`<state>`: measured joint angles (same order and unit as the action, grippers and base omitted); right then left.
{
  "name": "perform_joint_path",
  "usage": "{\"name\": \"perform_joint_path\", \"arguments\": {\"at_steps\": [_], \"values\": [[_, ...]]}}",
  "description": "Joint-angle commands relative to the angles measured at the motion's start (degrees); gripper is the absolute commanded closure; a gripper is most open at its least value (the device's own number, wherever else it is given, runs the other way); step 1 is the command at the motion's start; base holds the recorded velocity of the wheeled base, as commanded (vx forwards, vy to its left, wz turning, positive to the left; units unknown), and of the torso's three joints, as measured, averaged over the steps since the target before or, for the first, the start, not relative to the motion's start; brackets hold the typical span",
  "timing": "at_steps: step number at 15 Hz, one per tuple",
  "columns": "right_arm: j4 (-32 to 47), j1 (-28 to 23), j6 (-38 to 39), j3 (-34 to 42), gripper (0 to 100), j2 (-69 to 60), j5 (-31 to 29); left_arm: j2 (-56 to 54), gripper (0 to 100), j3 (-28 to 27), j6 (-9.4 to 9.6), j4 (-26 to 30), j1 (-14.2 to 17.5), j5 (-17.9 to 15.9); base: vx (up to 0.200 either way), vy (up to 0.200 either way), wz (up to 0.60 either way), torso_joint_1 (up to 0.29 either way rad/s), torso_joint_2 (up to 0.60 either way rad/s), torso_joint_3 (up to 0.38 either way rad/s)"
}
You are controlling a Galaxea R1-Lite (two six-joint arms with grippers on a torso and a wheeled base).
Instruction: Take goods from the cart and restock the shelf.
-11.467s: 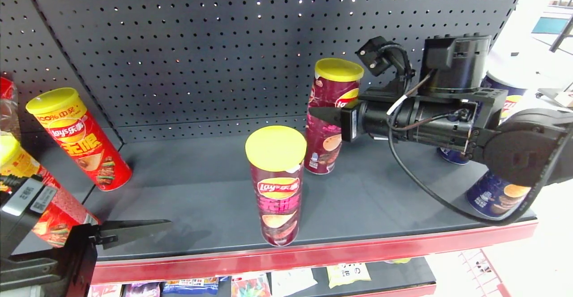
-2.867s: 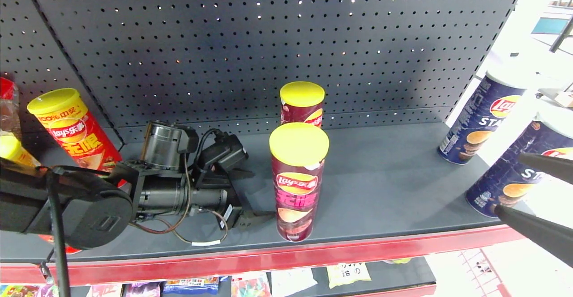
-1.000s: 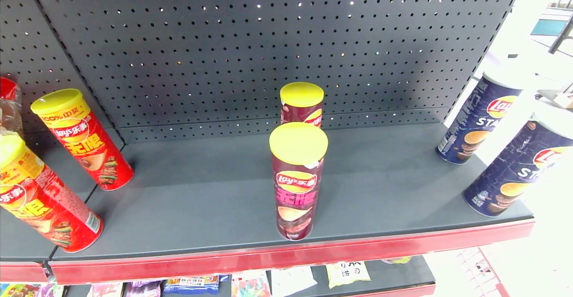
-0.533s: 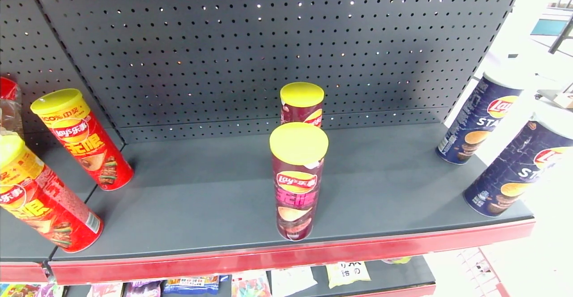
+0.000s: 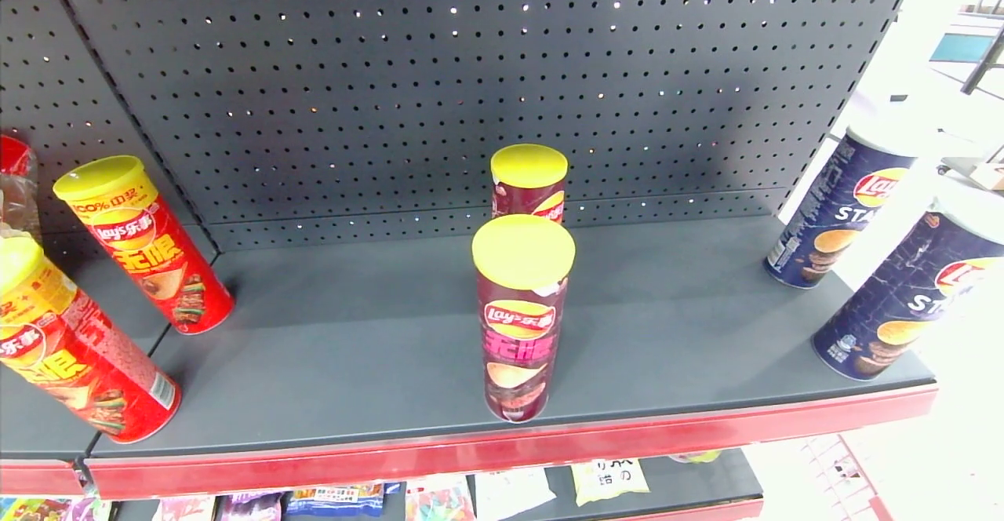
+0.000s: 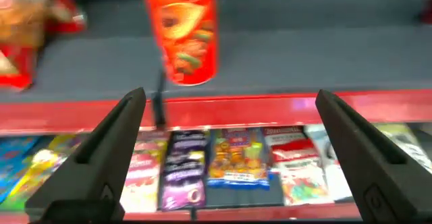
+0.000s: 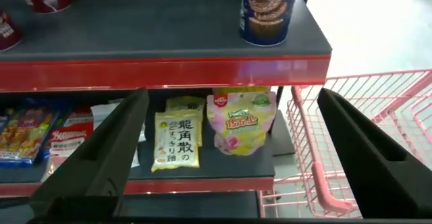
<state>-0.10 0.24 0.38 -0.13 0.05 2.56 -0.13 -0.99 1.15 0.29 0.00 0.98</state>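
Right wrist view, end effector: the right end effector [image 7: 233,92] has its fingers spread wide and holds nothing. It sits level with the red front edge of the shelf [image 7: 169,28].
Right wrist view, cart: the cart [image 7: 307,163] is pink wire. It stands on the floor at the right end of the shelf, below the front navy canister [image 7: 268,11]. What goods it may hold cannot be made out.
Right wrist view, lower shelf: snack packets [image 7: 177,140] lie flat.
Left wrist view, end effector: the left end effector [image 6: 229,94] is fully spread and empty. It faces the shelf edge below the front red canister [image 6: 182,32].
Step in hand: judged to be between placements, with both arms free for the next pick.
Next move: calls for turning to the cart on the robot's right, then closing on one upright item around its body.
Head view, maroon count: 2. The front maroon canister [image 5: 522,317] stands at centre near the front edge. The rear maroon canister [image 5: 529,183] stands directly behind it.
Head view, red count: 2. The front red canister [image 5: 70,340] and the rear red canister [image 5: 141,242] stand at the left.
Head view, navy count: 2. The front navy canister [image 5: 902,293] and the rear navy canister [image 5: 839,207] stand at the right end.
Head view, total: 6 canisters, all upright, with wide bare deck between the groups.
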Motion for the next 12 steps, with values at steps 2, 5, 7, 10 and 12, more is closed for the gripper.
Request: {"name": "perform_joint_path", "arguments": {"at_steps": [2, 5, 7, 10, 12], "values": [[0.1, -0.1, 0.1, 0.1, 0, 0.0, -0.5, 0.1, 0, 1.0, 0.61, -0.3, 0.0, -4.3, 0.000, 0.000, 0.00, 0.000, 0.00, 0.000], [0.1, -0.1, 0.0, 0.1, 0, 0.0, -1.0, 0.1, 0, 1.0, -2.11, -0.3, 0.2, 1.1, 0.000, 0.000, 0.00, 0.000, 0.00, 0.000], [0.1, -0.1, 0.0, 0.1, 0, 0.0, -1.0, 0.1, 0, 1.0, -2.20, -0.3, 0.2, 1.1, 0.000, 0.000, 0.00, 0.000, 0.00, 0.000], [0.1, -0.1, 0.0, 0.1, 0, 0.0, -1.0, 0.1, 0, 1.0, -2.20, -0.3, 0.2, -2.0, 0.000, 0.000, 0.00, 0.000, 0.00, 0.000], [0.1, -0.1, 0.0, 0.1, 0, 0.0, -1.0, 0.1, 0, 1.0, -1.94, -0.3, 0.2, -1.9, 0.000, 0.000, 0.00, 0.000, 0.00, 0.000]]}}
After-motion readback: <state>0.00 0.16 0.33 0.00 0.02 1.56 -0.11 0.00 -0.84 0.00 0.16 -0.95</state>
